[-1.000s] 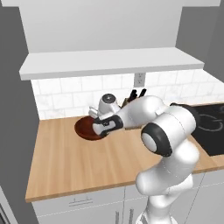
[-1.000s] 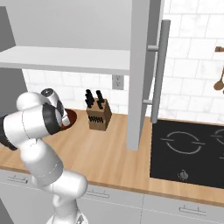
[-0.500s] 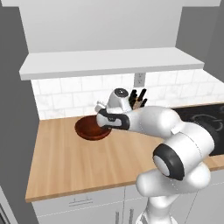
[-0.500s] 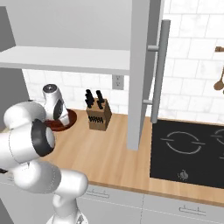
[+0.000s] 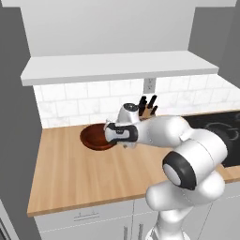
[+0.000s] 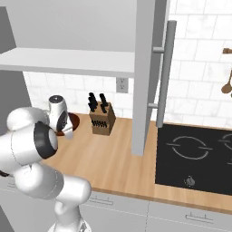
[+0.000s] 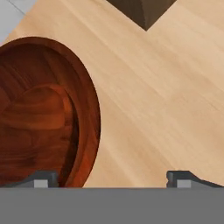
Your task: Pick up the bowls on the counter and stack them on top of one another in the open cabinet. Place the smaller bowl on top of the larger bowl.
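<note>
One glossy dark red-brown wooden bowl (image 5: 95, 137) rests on the light-tan counter (image 5: 84, 173), left of the knife block and wider than it, so it looks like the larger bowl. Its rim peeks past my arm (image 6: 74, 120), and its hollow shows close up (image 7: 39, 118). My gripper (image 5: 116, 141) (image 6: 67, 130) (image 7: 112, 178) is open just above the bowl's right rim, one fingertip (image 7: 41, 179) over the inside and the other over bare counter (image 7: 153, 96). The smaller bowl is hidden. The open cabinet's white bottom board (image 5: 117, 68) (image 6: 68, 61) runs overhead.
A knife block (image 5: 147, 107) (image 6: 100, 118) (image 7: 142, 11) stands by the tiled wall, right of the bowl. The black stovetop (image 5: 220, 129) (image 6: 195, 152) lies further right, beyond a white upright panel (image 6: 145, 90). A grey wall (image 5: 14, 140) closes the counter's left end.
My hand has swung right to the bowl's right rim and then come down close over it, and my elbow has shifted. The bowl has stayed in place.
</note>
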